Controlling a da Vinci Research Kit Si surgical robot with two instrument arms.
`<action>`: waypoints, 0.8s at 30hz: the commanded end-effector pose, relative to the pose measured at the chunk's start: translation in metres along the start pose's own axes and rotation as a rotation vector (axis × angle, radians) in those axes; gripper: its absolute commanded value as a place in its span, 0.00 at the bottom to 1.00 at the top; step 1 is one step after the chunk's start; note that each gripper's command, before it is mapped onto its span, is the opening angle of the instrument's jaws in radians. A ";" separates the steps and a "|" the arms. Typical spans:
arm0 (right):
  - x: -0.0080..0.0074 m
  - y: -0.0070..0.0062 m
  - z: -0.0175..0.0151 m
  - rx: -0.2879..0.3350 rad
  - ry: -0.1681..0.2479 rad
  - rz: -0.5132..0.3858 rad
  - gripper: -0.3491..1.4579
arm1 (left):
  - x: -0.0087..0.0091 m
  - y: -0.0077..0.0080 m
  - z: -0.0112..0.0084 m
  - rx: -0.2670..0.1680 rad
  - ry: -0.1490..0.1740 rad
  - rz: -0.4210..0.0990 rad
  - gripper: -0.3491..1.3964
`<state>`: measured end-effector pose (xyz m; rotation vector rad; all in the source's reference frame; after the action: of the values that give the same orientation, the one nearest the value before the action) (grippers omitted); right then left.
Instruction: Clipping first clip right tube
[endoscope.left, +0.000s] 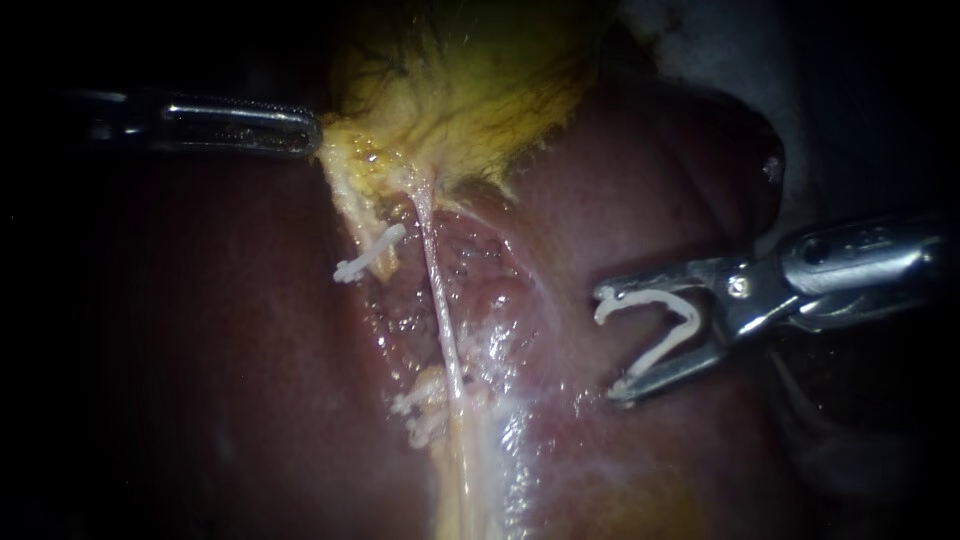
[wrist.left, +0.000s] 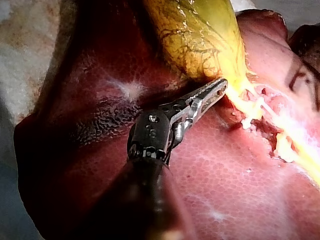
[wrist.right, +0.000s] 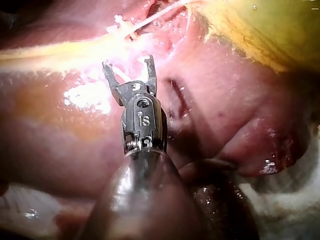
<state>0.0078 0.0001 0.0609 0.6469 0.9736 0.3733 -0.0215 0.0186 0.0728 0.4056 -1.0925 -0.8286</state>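
Right instrument (endoscope.left: 608, 345) sits closest to the endoscope, coming in from 3 o'clock. Its jaws are spread wide with a white loaded clip (endoscope.left: 665, 350) seated between them. The clip is open in a V and touches both jaws. It's out at the 3 o'clock side of the right tube (endoscope.left: 440, 300), clearly apart from it and not around it.

That tube is the thin pale strand running from 12 down to 6 through the middle, over raw tissue on the liver (endoscope.left: 200, 350). Just off its 9 o'clock side is the left tube (endoscope.left: 352, 215), with a placed clip (endoscope.left: 368, 255) across it.

Left instrument (endoscope.left: 315, 135) comes in from 10 o'clock, jaws narrow and pinched on the yellow lower edge of the gallbladder (endoscope.left: 480, 80) up at 12.
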 end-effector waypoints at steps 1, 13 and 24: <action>-0.0001 0.0000 0.0004 0.009 0.007 0.008 0.52 | 0.0000 0.0000 0.0000 0.000 0.000 0.000 0.00; -0.0003 0.0017 0.0048 0.104 0.080 0.100 0.52 | 0.0000 -0.0001 0.0000 0.000 0.000 0.000 0.00; -0.0015 0.0039 0.0074 0.125 0.108 0.158 0.52 | 0.0000 -0.0001 0.0000 -0.001 0.000 0.000 0.00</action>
<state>0.0134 -0.0003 0.0676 0.8309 1.0578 0.5000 -0.0215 0.0185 0.0728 0.4051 -1.0923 -0.8288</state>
